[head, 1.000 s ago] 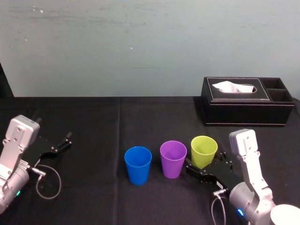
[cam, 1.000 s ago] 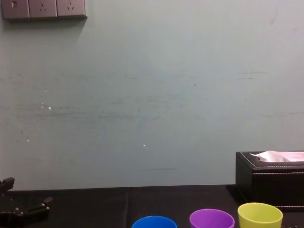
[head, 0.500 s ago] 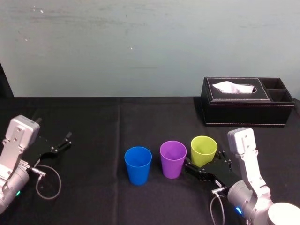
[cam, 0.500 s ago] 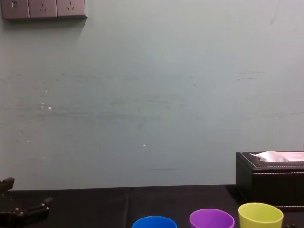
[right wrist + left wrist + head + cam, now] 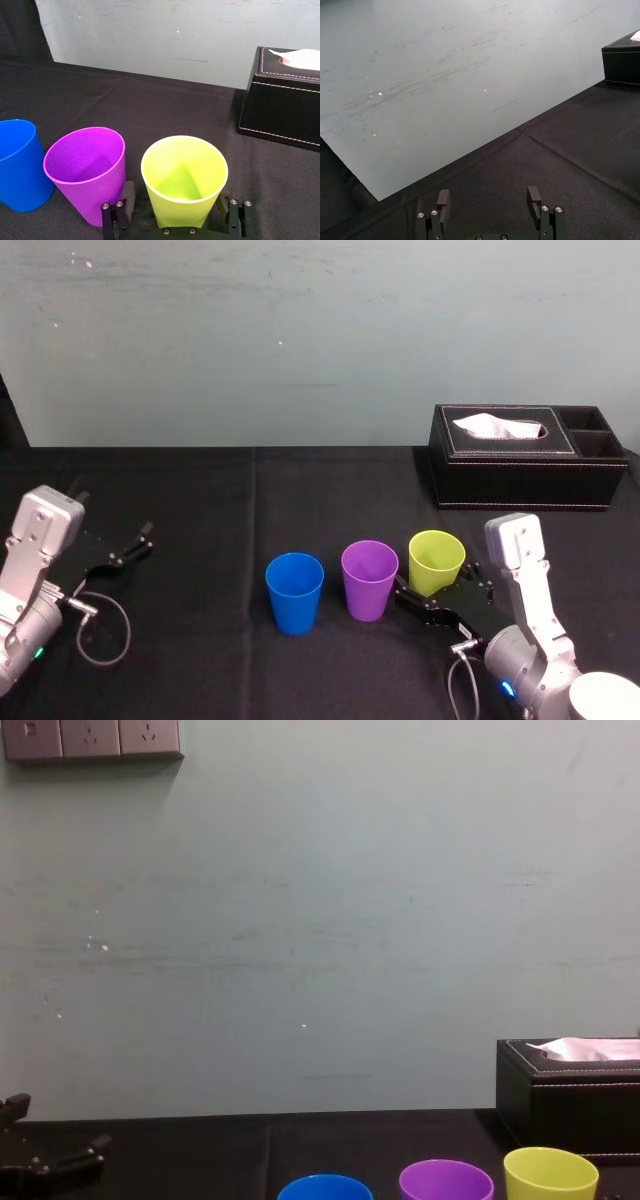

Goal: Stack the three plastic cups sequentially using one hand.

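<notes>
Lining up the first pick: the right gripper [image 5: 176, 194] straddles the base of the yellow-green cup [image 5: 184, 172], fingers spread, not pinching. Next, I'd say, squeeze, lift clear and nest it in the purple cup [image 5: 87, 165] beside the blue cup [image 5: 17, 160]. The left gripper [image 5: 490, 197] is parked, jaws apart.

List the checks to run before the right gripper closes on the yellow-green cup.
1. Right gripper open: ok, jaws spread.
2. Yellow-green cup between its fingers: ok, one on each side, low down.
3. Yellow-green cup upright and empty: ok.
4. Finger clear of the purple cup: cannot tell, they look very close.
5. Purple cup and blue cup upright, mouths free: ok.
6. Left gripper parked away on the left, open: ok.
</notes>
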